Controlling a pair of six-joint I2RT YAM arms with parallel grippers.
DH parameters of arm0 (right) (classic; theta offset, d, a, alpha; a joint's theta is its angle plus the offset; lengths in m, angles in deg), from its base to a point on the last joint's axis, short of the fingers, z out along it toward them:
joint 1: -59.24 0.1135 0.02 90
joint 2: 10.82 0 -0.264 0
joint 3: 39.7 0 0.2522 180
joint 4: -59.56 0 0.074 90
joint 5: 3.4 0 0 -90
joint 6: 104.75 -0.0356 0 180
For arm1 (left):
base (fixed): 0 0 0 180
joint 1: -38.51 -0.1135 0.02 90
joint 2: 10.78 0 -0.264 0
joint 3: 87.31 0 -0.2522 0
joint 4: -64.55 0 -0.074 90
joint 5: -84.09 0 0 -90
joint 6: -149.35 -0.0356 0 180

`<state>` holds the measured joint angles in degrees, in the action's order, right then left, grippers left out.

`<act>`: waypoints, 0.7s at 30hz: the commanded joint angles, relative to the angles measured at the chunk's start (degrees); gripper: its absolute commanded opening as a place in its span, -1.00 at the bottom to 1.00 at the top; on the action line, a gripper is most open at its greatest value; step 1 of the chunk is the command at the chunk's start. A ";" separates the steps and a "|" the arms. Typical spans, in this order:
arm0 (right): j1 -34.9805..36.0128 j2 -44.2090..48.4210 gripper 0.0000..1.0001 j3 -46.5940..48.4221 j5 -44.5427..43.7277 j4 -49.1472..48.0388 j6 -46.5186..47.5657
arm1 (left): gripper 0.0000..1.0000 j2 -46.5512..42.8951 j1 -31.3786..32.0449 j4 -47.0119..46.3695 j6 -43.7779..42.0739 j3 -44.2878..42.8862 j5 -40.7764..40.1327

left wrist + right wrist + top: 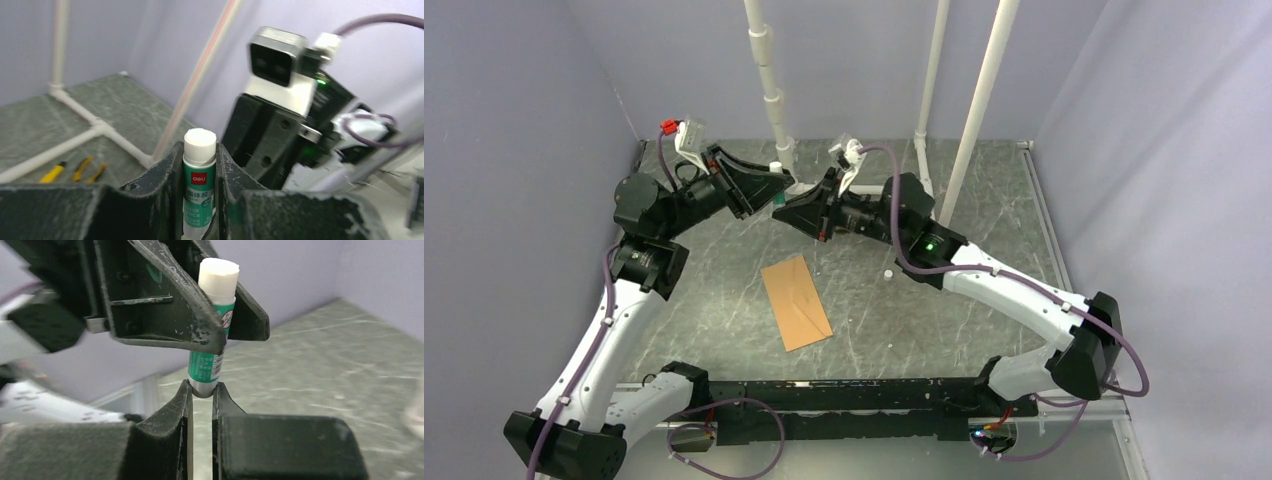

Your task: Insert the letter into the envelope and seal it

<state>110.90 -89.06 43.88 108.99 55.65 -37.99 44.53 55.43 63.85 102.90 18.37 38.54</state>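
1. The glue stick [199,175] is clenched upright in the left hand [199,150], with its paste bared at 12 o'clock.
2. Its base, at 6 o'clock, is pinched by the right hand [201,387], presumably so that paste can be twisted out.
3. The envelope [796,302] is laid flat on the worktop [984,330], at 6 o'clock from both hands. The letter cannot be told apart.

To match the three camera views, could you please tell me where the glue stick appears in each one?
Top external: glue stick in the upper middle, just left of centre, where the left gripper and right gripper meet.
Left wrist: bottom centre, upright between the camera's own fingers.
Right wrist: centre, white tip up, base in the right gripper.
Shared landmark: the left gripper, clamped on the stick in every view.
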 commanded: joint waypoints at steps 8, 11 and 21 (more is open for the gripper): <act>1.47 -3.17 -0.78 3.65 -27.50 7.45 25.25 | -0.95 -2.26 1.48 12.79 -10.90 1.21 -9.58; -0.15 0.36 0.01 2.32 -14.31 12.08 18.19 | -0.95 -1.92 1.53 12.26 -10.60 0.97 -5.86; -0.92 9.06 0.37 -15.43 7.15 -16.64 -12.32 | -0.95 -1.13 1.53 -8.93 6.31 1.14 17.91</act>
<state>110.09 -81.24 32.34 106.87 57.46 -36.33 44.38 56.92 71.04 98.09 20.23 43.37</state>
